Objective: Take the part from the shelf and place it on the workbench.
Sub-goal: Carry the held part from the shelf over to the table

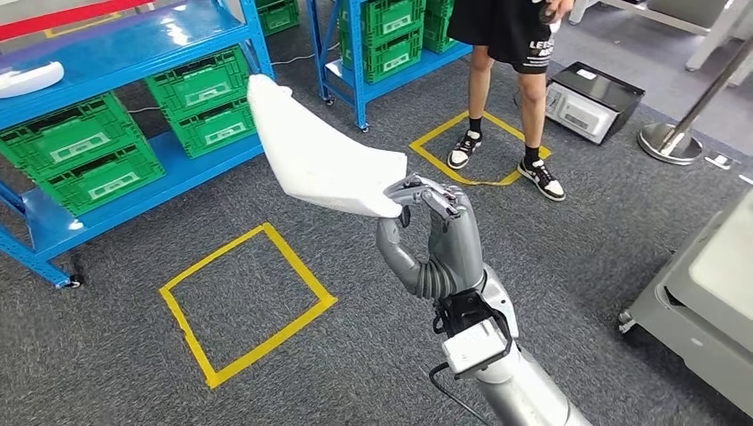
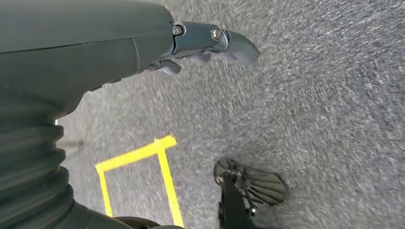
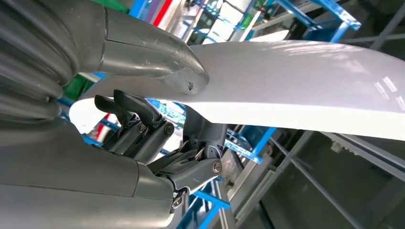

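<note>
Right robot hand (image 1: 437, 232) raised mid-scene above grey carpet (image 1: 550, 266), pinching one corner of a white curved part (image 1: 315, 155) between thumb and fingers. Part held aloft, well clear of the floor, slanting up and away to the far left toward the blue shelf (image 1: 124, 53). Seen close from the right wrist: thick grey thumb (image 3: 162, 57) pressed on one face of the part (image 3: 296, 81), darker fingers (image 3: 143, 124) curled against the other. On the shelf at far left, green crates (image 1: 84, 151) stacked on the lower level, another white piece (image 1: 27, 78) lying on the upper level. Yellow tape square (image 1: 247, 302) on the carpet at near left, a second one (image 1: 479, 146) farther off, with a person (image 1: 511, 80) in dark shorts and black-and-white shoes standing on it. Grey wheeled unit (image 1: 710, 293) at the right edge. Left robot hand (image 2: 210, 45) hanging over the carpet, fingers extended, holding nothing.
</note>
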Controlling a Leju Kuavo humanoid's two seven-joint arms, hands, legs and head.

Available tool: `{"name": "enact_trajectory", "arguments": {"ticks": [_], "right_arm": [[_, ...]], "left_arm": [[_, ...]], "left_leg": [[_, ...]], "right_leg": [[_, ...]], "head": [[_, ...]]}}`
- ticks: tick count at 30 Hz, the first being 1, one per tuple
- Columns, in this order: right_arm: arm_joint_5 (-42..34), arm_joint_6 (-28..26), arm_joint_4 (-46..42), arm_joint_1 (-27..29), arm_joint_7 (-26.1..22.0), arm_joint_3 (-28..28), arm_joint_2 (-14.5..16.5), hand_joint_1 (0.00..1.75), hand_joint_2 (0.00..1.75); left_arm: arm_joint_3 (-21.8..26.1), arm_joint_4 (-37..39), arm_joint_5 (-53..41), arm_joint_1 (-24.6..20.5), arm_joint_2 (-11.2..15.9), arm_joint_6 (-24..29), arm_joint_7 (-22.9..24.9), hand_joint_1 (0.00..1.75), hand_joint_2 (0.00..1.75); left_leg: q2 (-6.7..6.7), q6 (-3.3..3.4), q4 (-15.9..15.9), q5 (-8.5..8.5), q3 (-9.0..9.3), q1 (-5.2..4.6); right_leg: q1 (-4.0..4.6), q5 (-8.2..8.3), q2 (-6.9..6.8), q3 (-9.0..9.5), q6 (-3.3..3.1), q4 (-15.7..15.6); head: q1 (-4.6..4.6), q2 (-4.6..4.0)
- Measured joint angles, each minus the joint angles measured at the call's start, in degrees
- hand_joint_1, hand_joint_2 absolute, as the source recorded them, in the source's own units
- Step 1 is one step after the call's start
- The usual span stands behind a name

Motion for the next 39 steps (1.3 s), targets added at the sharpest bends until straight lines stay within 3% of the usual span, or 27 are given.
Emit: {"name": "enact_trajectory", "arguments": {"ticks": [2,4,6,7,8,9,10,11,13,15,16,17,19,21,23,24,25,26,28,30,32,34,36,38,39], "right_arm": [[0.5,0.1,-0.6,0.4,0.4,0.0,-0.4,1.75,1.75],[0.4,0.2,-1.3,0.8,0.5,0.0,-1.0,1.75,1.75],[-0.3,0.7,-1.7,1.1,0.4,-0.1,-1.6,1.75,1.75],[-0.6,0.9,-1.7,1.5,0.2,-0.1,-1.9,1.75,1.75],[-0.7,1.1,-1.7,1.9,0.0,-0.1,-2.2,1.75,1.75],[-0.6,1.1,-1.7,2.3,-0.2,-0.1,-2.5,1.75,1.75],[-0.5,1.1,-1.7,2.7,-0.4,-0.1,-2.8,1.75,1.75],[-0.5,1.1,-1.8,2.9,-0.6,-0.1,-3.1,1.75,1.75],[-1.0,1.2,-1.9,3.2,-0.9,-0.1,-3.5,1.75,1.75],[-1.9,1.7,-2.0,3.5,-1.3,-0.2,-3.8,1.75,1.75],[-2.2,2.0,-2.0,3.8,-1.8,-0.2,-4.0,1.75,1.75],[-2.3,2.1,-1.9,4.0,-2.2,-0.1,-4.1,1.75,1.75],[-2.2,2.0,-1.6,4.2,-3.1,0.2,-4.2,1.75,1.75],[-2.6,1.9,-1.1,3.9,-3.5,1.0,-4.2,1.75,1.75],[-3.5,2.8,-0.2,3.3,-3.5,2.2,-4.1,1.75,1.75],[-4.0,3.5,0.5,2.8,-3.5,2.8,-4.0,1.75,1.75],[-4.2,4.1,1.4,2.1,-3.5,3.5,-3.7,1.75,1.75],[-4.4,4.5,2.3,1.2,-3.4,4.3,-3.4,1.75,1.75],[-4.5,4.7,3.7,-0.8,-3.3,5.9,-2.8,1.75,1.75],[-5.1,5.0,4.5,-2.6,-3.0,7.4,-2.4,1.75,1.75],[-6.4,5.8,4.8,-3.9,-2.2,8.5,-2.3,1.75,1.75],[-7.3,6.1,5.1,-4.9,-1.1,9.0,-2.3,1.75,1.75],[-7.3,5.4,5.2,-5.9,-0.3,9.3,-2.3,1.75,1.75],[-7.2,4.3,5.1,-6.2,0.8,9.6,-2.4,1.75,1.75],[-7.2,3.7,4.8,-6.0,1.3,9.7,-2.6,1.75,1.75]], "left_arm": [[-0.4,0.0,-0.7,-0.1,-0.7,0.0,0.5,0.0,1.75],[-0.9,0.0,-1.5,0.0,-1.6,0.1,1.0,0.0,1.75],[-1.7,0.0,-2.6,0.3,-2.2,0.0,1.3,0.0,1.75],[-2.1,0.0,-3.1,0.5,-2.4,-0.1,1.5,0.0,1.75],[-2.5,0.1,-3.6,0.7,-2.6,-0.1,1.5,0.0,1.75],[-2.9,0.1,-3.9,0.8,-2.8,-0.2,1.6,0.0,1.75],[-3.2,0.1,-4.2,0.9,-2.9,-0.1,1.7,0.0,1.75],[-3.4,0.1,-4.4,0.9,-3.1,-0.1,1.9,0.0,1.75],[-3.9,0.1,-5.1,0.8,-3.1,0.3,2.4,0.0,1.75],[-4.5,0.1,-6.4,0.8,-3.1,0.9,2.9,0.0,1.75],[-5.1,0.1,-7.3,0.8,-3.1,1.3,3.2,0.0,1.75],[-5.7,0.1,-8.1,0.7,-3.1,1.7,3.6,0.0,1.75],[-6.8,0.0,-9.2,0.6,-3.0,2.6,4.2,0.0,1.75],[-7.4,0.1,-9.4,0.8,-3.0,3.4,4.7,0.0,1.75],[-7.6,0.2,-9.0,1.1,-3.0,4.0,5.4,0.0,1.75],[-7.6,0.2,-8.8,1.3,-3.0,4.1,5.7,0.0,1.75],[-7.6,0.2,-8.6,1.4,-3.0,4.2,5.9,0.0,1.75],[-7.6,0.2,-8.3,1.4,-2.9,4.3,6.0,0.0,1.75],[-7.6,0.2,-8.0,1.4,-2.8,4.3,6.2,0.0,1.75],[-7.6,0.3,-7.9,1.4,-2.9,4.3,6.6,0.0,1.75],[-7.6,0.3,-7.8,1.5,-3.1,4.3,6.9,0.0,1.75],[-7.6,0.3,-7.6,1.5,-3.2,4.3,6.8,0.0,1.75],[-7.5,0.3,-7.5,1.7,-3.4,4.0,6.4,0.0,1.75],[-7.5,0.3,-7.8,1.9,-3.4,3.4,6.0,0.0,1.75],[-7.5,0.3,-8.1,2.0,-3.4,3.2,5.8,0.0,1.75]], "left_leg": [[1.5,0.35,-0.5,0.7,0.18,0.05],[3.12,0.98,-1.2,1.38,0.11,0.39],[4.9,1.34,-1.2,1.58,-0.26,0.4],[5.85,1.39,-1.0,1.58,-0.5,0.39],[6.75,1.4,-0.9,1.58,-0.74,0.39],[7.63,1.37,-0.7,1.56,-0.97,0.41],[8.43,1.28,-0.4,1.51,-1.17,0.45],[9.2,1.12,-0.1,1.39,-1.34,0.5],[10.43,0.5,0.5,0.97,-1.61,0.33],[11.32,-0.26,0.7,0.68,-1.45,0.13],[11.76,-0.62,0.7,0.67,-1.25,0.17],[11.79,-1.02,0.6,0.63,-1.12,0.28],[9.56,-1.68,2.2,-0.87,-1.7,0.5],[6.42,-1.94,8.1,-4.53,-4.14,0.59],[5.52,-1.85,14.6,-7.19,-7.03,0.58],[5.42,-1.73,15.7,-7.0,-7.51,0.57],[5.25,-1.53,14.5,-5.74,-6.99,0.55],[4.78,-1.27,11.3,-3.71,-5.51,0.53],[2.46,-0.7,3.9,-0.71,-2.17,0.5],[1.12,-0.33,0.6,-0.03,-0.84,0.33],[2.13,0.19,0.2,0.39,-0.65,0.29],[3.51,1.0,-0.4,1.08,-0.45,0.5],[5.09,1.52,-0.7,1.45,-0.61,0.47],[6.73,1.7,-0.6,1.41,-0.84,0.31],[7.53,1.75,-0.5,1.36,-0.91,0.28]], "right_leg": [[-0.12,0.51,0.75,-0.43,0.9,-0.2],[0.11,-0.9,-1.51,-1.6,1.45,1.8],[0.15,-4.71,-4.56,-4.53,1.82,8.2],[0.06,-6.42,-5.17,-6.16,2.03,11.9],[-0.08,-7.29,-5.5,-7.17,2.25,14.4],[-0.24,-7.09,-5.77,-7.08,2.44,14.9],[-0.41,-5.98,-6.14,-5.77,2.6,13.0],[-0.55,-4.41,-6.9,-3.36,2.72,9.2],[-0.5,-2.52,-8.9,0.63,2.49,2.5],[-0.24,-2.36,-9.44,1.53,1.76,0.5],[-0.2,-2.14,-8.85,1.45,1.34,0.4],[-0.26,-1.96,-8.3,1.38,0.89,0.3],[-0.51,-1.43,-7.33,1.21,0.06,0.0],[-0.57,-1.07,-6.3,0.93,-0.47,-0.2],[-0.4,-0.86,-4.92,0.53,-0.69,-0.1],[-0.33,-0.76,-4.13,0.35,-0.7,0.0],[-0.29,-0.67,-3.31,0.21,-0.64,0.1],[-0.28,-0.57,-2.5,0.12,-0.51,0.2],[-0.31,-0.31,-1.14,-0.05,-0.09,0.3],[-0.44,0.1,-0.05,-0.34,0.63,0.1],[-0.54,0.66,1.03,-0.56,1.55,-0.3],[-0.36,-0.15,-0.53,-1.49,2.07,0.9],[-0.15,-3.47,-3.9,-4.29,2.26,6.6],[-0.15,-6.67,-5.41,-7.47,2.51,13.9],[-0.16,-7.04,-5.68,-8.05,2.59,15.6]], "head": [[-0.02,0.0],[0.25,0.0],[0.53,0.0],[0.54,0.0],[0.54,0.0],[0.54,0.0],[0.54,0.0],[0.54,0.0],[0.54,0.0],[0.47,0.0],[0.44,0.0],[0.41,0.0],[0.37,0.0],[0.28,0.0],[0.27,0.0],[0.28,0.0],[0.28,0.0],[0.27,0.0],[0.29,0.0],[0.3,0.0],[0.31,0.0],[0.47,0.0],[0.7,0.0],[0.79,0.0],[0.79,0.0]]}}
